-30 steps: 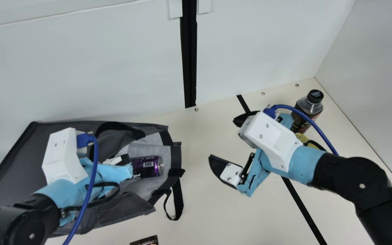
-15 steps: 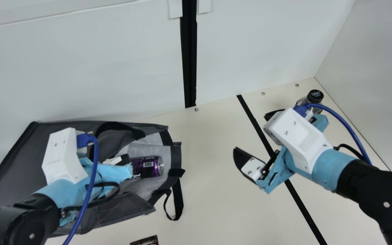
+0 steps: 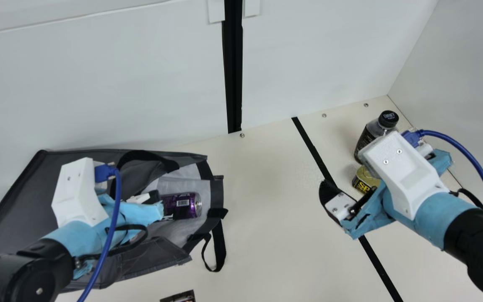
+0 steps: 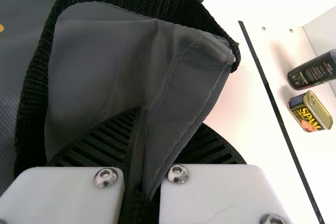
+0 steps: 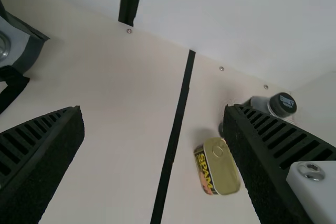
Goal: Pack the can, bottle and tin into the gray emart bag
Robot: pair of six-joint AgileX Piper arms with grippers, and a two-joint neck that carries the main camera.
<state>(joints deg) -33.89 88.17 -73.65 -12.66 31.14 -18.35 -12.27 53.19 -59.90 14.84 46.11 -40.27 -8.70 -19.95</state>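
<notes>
The gray bag (image 3: 15,209) lies on its side, mouth toward the table's middle, with the purple can (image 3: 185,205) inside its opening. My left gripper (image 3: 152,197) is at the bag; in the left wrist view this gripper (image 4: 143,140) is shut on a fold of gray fabric (image 4: 184,93). At the far right, the black-capped bottle (image 3: 369,136) stands behind the yellow tin (image 3: 362,178). My right gripper (image 3: 337,202) is just right of the tin, partly over it. In the right wrist view the gripper (image 5: 155,114) is open, with the tin (image 5: 226,163) below its fingers.
A black strap (image 3: 219,247) hangs from the bag's mouth onto the table. Something dark and flat (image 3: 179,297) lies at the near edge. A black tape line (image 3: 308,140) crosses the table, and white walls (image 3: 463,84) stand behind and at right.
My right gripper has moved to the right and slightly nearer, staying open, and the tin and more of the bottle have come into sight behind it. The left arm and the bag have kept still.
</notes>
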